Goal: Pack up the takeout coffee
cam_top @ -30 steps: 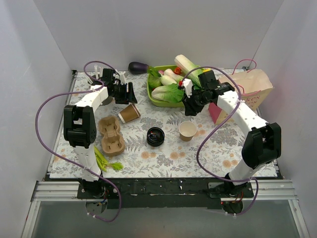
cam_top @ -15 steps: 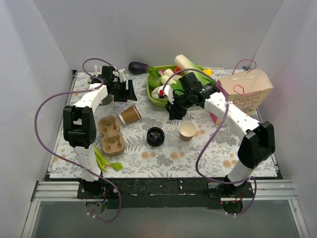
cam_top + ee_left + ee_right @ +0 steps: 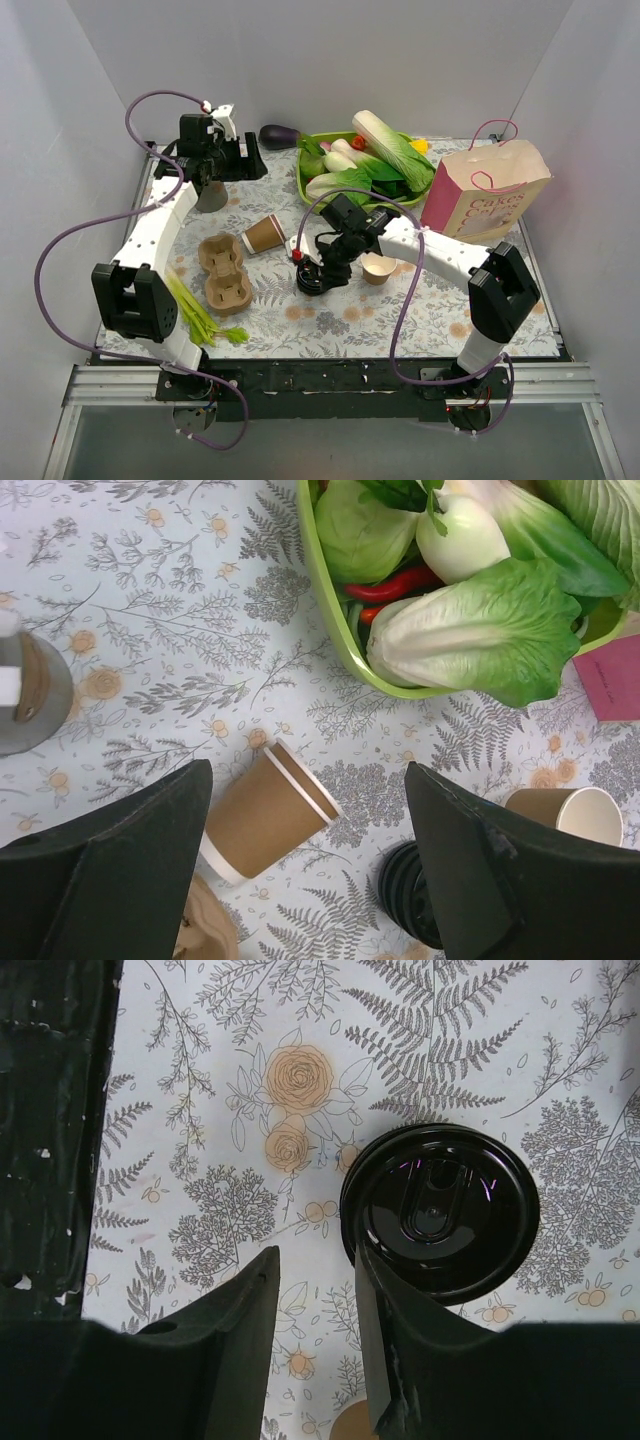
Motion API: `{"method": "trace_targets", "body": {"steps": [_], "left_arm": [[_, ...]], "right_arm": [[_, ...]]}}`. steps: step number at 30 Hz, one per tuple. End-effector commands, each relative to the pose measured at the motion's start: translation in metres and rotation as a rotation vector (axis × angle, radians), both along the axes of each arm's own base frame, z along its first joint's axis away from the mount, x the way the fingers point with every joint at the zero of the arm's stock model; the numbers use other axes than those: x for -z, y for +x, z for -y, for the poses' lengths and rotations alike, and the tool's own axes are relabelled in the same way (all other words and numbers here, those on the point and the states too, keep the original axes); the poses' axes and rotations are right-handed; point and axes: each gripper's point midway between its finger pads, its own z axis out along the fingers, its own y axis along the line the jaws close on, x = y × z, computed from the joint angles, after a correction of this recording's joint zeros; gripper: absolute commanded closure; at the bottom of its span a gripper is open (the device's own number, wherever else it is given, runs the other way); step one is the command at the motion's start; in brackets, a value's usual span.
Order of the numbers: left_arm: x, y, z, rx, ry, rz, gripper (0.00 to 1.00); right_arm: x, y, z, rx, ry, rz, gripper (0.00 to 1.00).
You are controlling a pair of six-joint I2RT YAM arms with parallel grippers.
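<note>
Two tan paper cups are sitting exactly where they were a second ago. The tipped cup is lying on its side just beside the pulp tray, its mouth turned toward the green basket of vegetables. The upright cup is standing uncovered nearer the pink bag, and the right arm is now partly hiding it. The black lids are resting in a stack on the flowered tablecloth between the two cups, also unmoved.

The arms are what is changing. The right gripper was hanging over the basket a second ago and is now hovering low at the lids. Its fingers are standing partly apart with bare cloth showing between them. In the wrist view one finger is overlapping the left edge of the lid stack; whether it is touching cannot be told.

The left gripper has risen almost straight up from just behind the tipped cup. It is now hanging high above the table, fingers spread wide and holding nothing.
</note>
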Motion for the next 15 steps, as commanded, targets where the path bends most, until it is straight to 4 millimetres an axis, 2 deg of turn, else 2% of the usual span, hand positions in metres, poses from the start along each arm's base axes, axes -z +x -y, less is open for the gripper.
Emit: {"method": "trace_targets", "body": {"steps": [1,2,9,15], "left_arm": [[-0.008,-0.013,-0.017,-0.056,0.044,0.031,0.21],[-0.005,-0.016,-0.019,-0.059,0.052,0.021,0.21],[-0.002,-0.026,-0.029,-0.073,0.068,0.012,0.21],[0.003,-0.032,-0.032,-0.072,0.066,0.0,0.21]], "right_arm": [[-0.01,0.005,-0.01,-0.032,0.09,0.105,0.56],[-0.003,0.001,-0.009,-0.035,0.08,0.103,0.56],[0.014,0.003,-0.013,-0.014,0.071,0.152,0.55],[0.02,0.004,-0.019,0.017,0.062,0.177,0.55]]}}
